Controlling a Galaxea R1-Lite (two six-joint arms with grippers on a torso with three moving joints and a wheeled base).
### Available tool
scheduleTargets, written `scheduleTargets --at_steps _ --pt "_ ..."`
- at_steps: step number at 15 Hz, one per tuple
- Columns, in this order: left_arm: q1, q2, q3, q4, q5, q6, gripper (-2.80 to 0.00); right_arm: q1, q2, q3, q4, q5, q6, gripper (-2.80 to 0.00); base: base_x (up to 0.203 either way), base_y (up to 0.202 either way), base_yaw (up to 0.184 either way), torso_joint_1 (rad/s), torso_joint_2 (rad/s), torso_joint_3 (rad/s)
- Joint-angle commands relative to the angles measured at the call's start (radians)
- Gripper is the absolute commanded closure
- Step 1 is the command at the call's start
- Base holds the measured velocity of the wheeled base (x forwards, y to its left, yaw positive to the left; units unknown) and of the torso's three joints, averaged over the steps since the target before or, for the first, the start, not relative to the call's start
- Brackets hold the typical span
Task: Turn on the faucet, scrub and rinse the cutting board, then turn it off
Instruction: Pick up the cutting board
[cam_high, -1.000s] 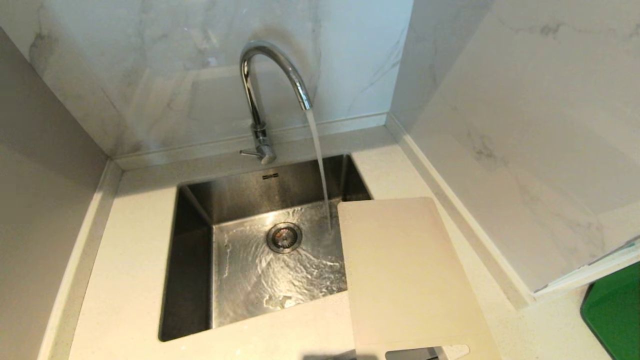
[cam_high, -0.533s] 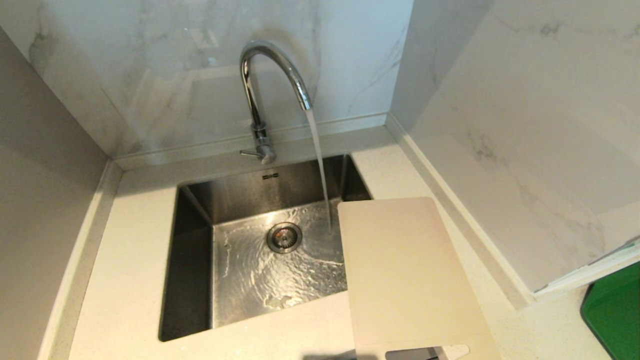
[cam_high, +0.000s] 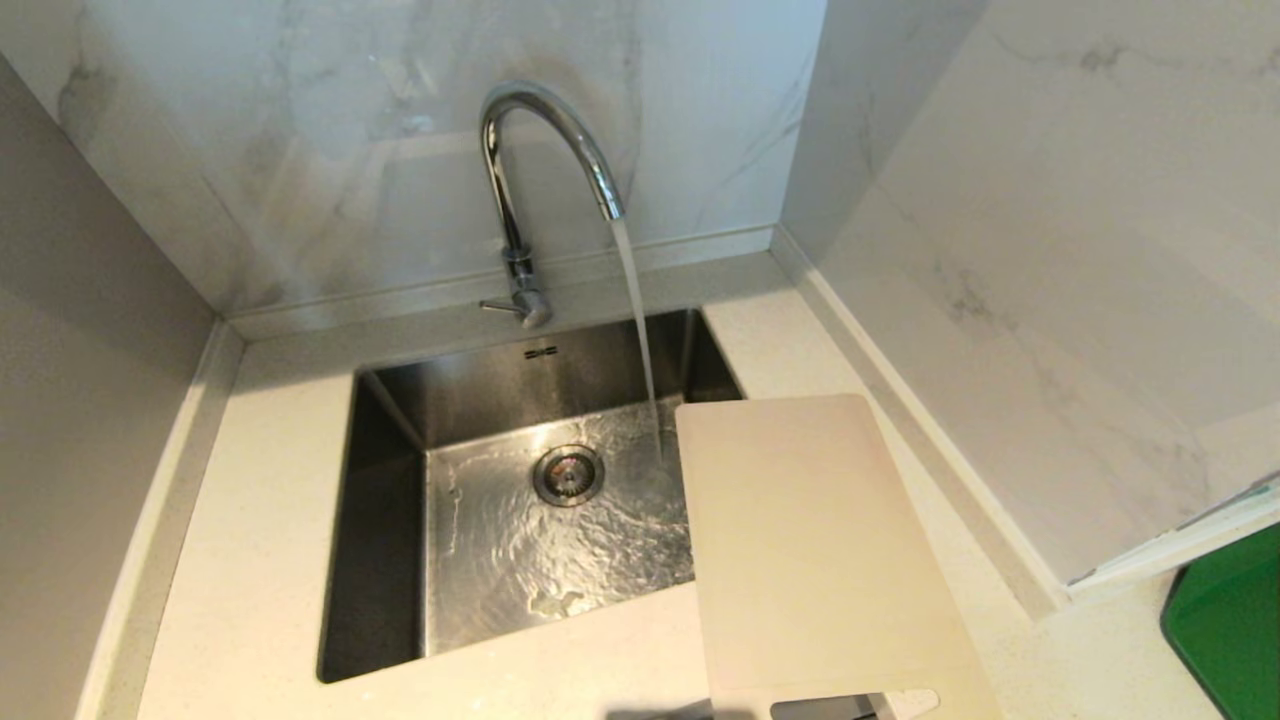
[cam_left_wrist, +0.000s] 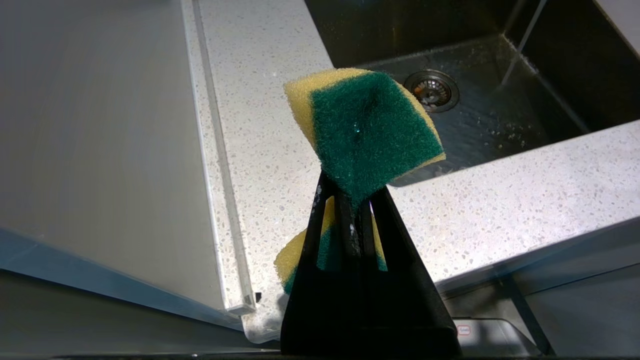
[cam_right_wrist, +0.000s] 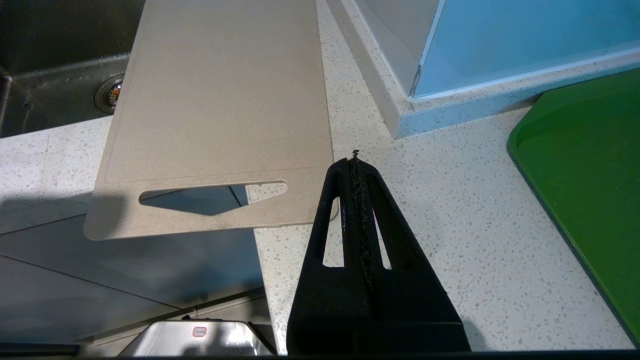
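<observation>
The faucet (cam_high: 545, 190) runs; its stream falls into the sink (cam_high: 385, 520) just beside the far corner of the cutting board (cam_high: 810, 555). The board lies on the table (cam_high: 250, 560) at the sink's right rim, one edge overhanging the basin, slot handle toward the robot. Judged step: water is on, scrubbing not yet begun. The left pincer (cam_left_wrist: 352, 202), short of the sink's near rim, is clamped on a yellow-green sponge (cam_left_wrist: 367, 127). The right pincer (cam_right_wrist: 355, 165) is fully closed and empty, just beside the board's handle end. Next move calls for bringing sponge to board.
</observation>
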Motion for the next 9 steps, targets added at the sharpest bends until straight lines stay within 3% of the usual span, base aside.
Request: scheduleTargets --at_steps 1,9 --pt "0.0 0.0 0.0 0.0 0.0 0.0 0.0 0.0 0.0 0.001 0.0 0.0 0.0 0.0 0.0 0.0 0.0 0.0 0.0 0.0" --pt "0.0 0.0 0.0 0.0 -0.001 0.002 0.0 0.0 0.0 0.002 0.0 0.0 0.002 0.0 0.0 0.0 0.0 0.0 0.0 0.0"
